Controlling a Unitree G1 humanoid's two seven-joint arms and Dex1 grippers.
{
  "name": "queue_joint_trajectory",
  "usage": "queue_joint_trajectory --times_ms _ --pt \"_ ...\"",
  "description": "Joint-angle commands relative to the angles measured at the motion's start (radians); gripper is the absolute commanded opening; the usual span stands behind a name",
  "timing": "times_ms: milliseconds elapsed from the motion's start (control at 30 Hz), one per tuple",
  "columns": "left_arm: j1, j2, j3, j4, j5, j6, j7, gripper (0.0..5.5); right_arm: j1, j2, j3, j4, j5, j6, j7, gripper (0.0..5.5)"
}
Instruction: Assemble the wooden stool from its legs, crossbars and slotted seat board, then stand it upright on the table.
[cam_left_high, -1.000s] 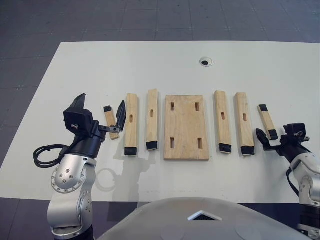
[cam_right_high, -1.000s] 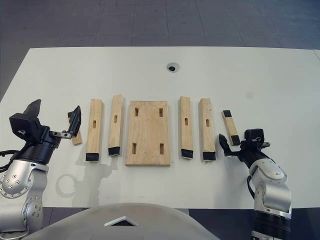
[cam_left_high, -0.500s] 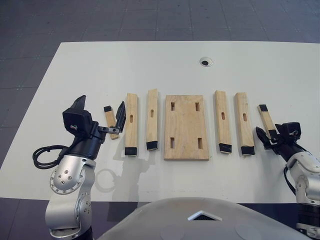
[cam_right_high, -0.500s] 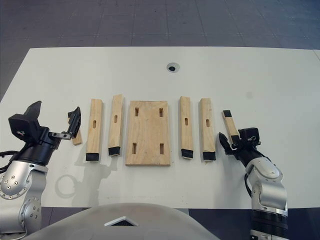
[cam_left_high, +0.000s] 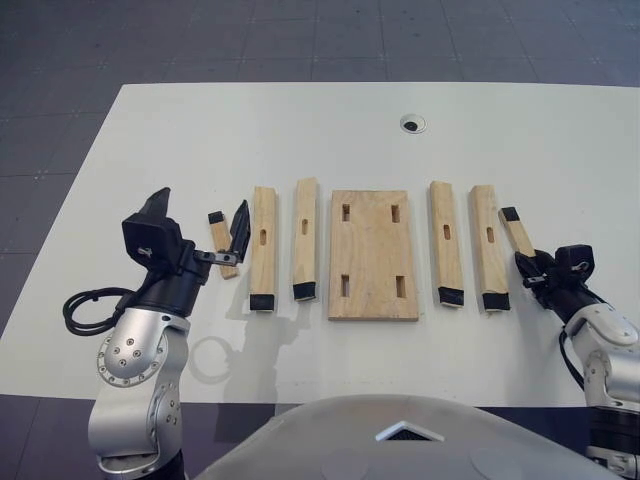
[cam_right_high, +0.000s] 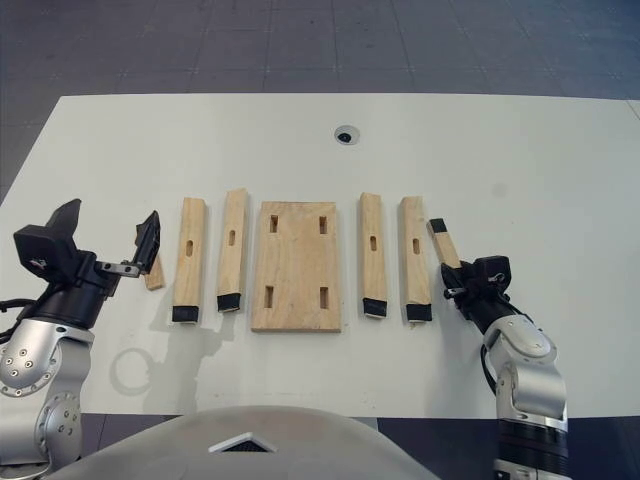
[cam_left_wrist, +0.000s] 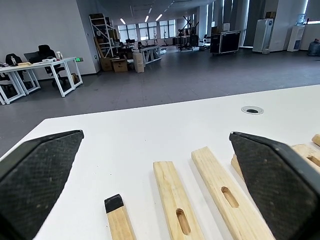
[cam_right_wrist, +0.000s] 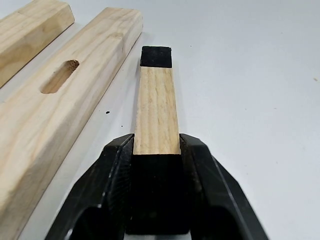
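Note:
The slotted seat board (cam_left_high: 372, 254) lies flat mid-table. Two legs (cam_left_high: 262, 247) (cam_left_high: 304, 238) lie left of it and two legs (cam_left_high: 445, 242) (cam_left_high: 488, 245) lie right of it. A short crossbar (cam_left_high: 222, 243) with a black far end rests at the far left, between the spread fingers of my open left gripper (cam_left_high: 198, 222), which hovers above it. The other crossbar (cam_left_high: 516, 231) lies beside the rightmost leg. My right gripper (cam_right_wrist: 157, 165) is shut on its near black end, and the crossbar (cam_right_wrist: 156, 107) points away along the table.
The white table (cam_left_high: 300, 130) has a round cable hole (cam_left_high: 411, 123) at the back. A black cable (cam_left_high: 80, 305) loops by my left arm near the table's left edge. Bare tabletop stretches behind the parts and to the far right.
My right gripper has slid left and shut on the right crossbar's near end. That crossbar has shifted left, closer to the rightmost leg. The left arm has hardly moved.

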Motion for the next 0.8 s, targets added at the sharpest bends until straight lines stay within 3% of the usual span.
queue_joint_trajectory --times_ms 33,133,300,467,633,800 --pt "-0.003 0.012 0.006 -0.004 -0.013 0.018 -0.005 5.50 0.052 0.019 0.001 0.076 -0.038 0.061 -0.055 1.30" --pt "-0.007 -0.007 0.017 0.003 -0.098 0.051 -0.019 5.50 0.045 0.011 -0.028 0.027 -0.049 0.020 -0.087 1.30" --pt "-0.019 0.005 0.049 0.029 -0.442 0.163 -0.115 5.50 0.000 0.042 -0.057 -0.329 0.030 0.017 -0.121 1.30" --pt "-0.081 0.036 0.018 0.098 -0.757 0.257 -0.174 5.50 0.018 0.113 0.226 -0.651 0.019 -0.008 -0.104 1.30" --pt "-0.153 0.033 -0.015 0.185 -0.927 0.298 -0.136 5.50 0.030 0.088 0.416 -0.675 -0.073 -0.104 -0.035 1.30" --pt "-0.193 0.035 -0.058 0.223 -1.001 0.313 -0.091 5.50 0.065 0.048 0.515 -0.663 -0.126 -0.224 0.044 1.30"
